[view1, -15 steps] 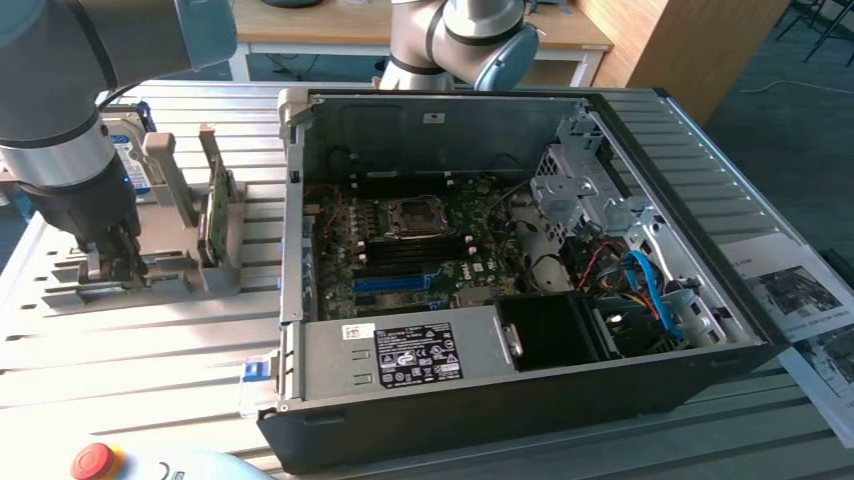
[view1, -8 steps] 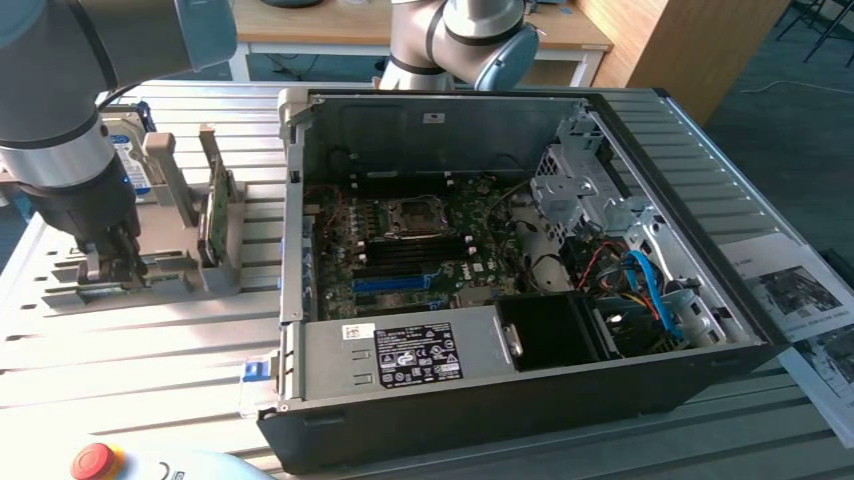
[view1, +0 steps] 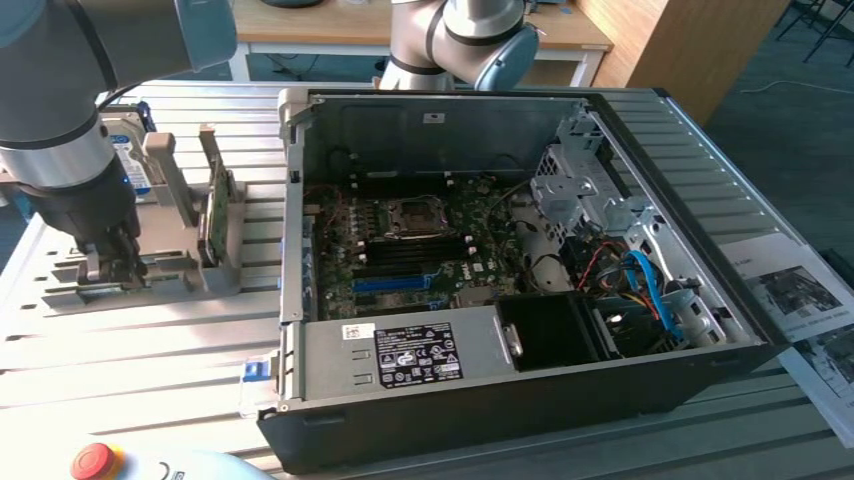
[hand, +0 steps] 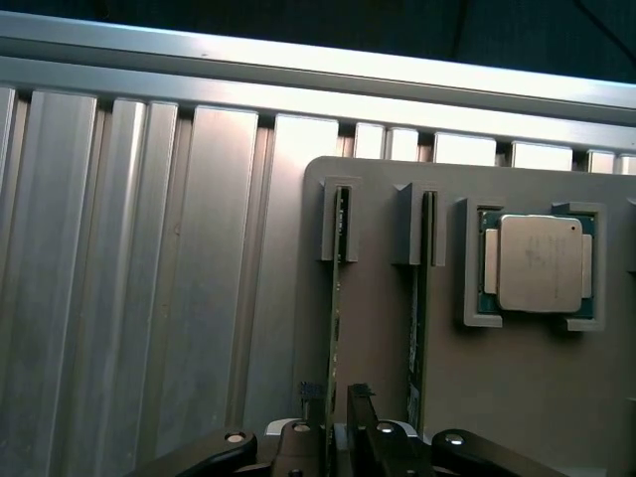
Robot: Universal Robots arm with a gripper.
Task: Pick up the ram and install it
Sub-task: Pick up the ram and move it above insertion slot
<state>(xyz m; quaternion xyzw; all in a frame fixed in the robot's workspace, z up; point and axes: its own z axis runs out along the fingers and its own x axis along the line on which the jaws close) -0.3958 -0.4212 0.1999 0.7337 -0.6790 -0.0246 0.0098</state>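
We see the hand [hand: 335,394] lowered over the grey holder [hand: 383,338], released, with one finger [hand: 360,399] on each side of the ram [hand: 336,288]. The ram stands on edge in a slot of the holder, its far end caught in a small grey bracket, and it runs straight between the two fingers. Whether the pads touch it we cannot tell, though the jaws stand wider than the stick is thick. Just beside it, a second stick [hand: 421,298] sits on edge in a parallel slot. Past that, a square chip [hand: 538,262] with a silver lid lies flat in its own pocket. The holder rests on the ribbed metal tabletop [hand: 149,258].

In the exterior view the hand [view1: 112,268] is down at the holder [view1: 174,275] on the exterior view's left, with the arm rising above it. A green card [view1: 214,205] stands upright in the same holder, and a drive [view1: 130,140] stands near it, partly hidden by the arm. The open case [view1: 534,400] lies on the tabletop to the exterior view's right of the holder, its board [view1: 414,250] exposed. The ram is in the holder, not lifted and not installed
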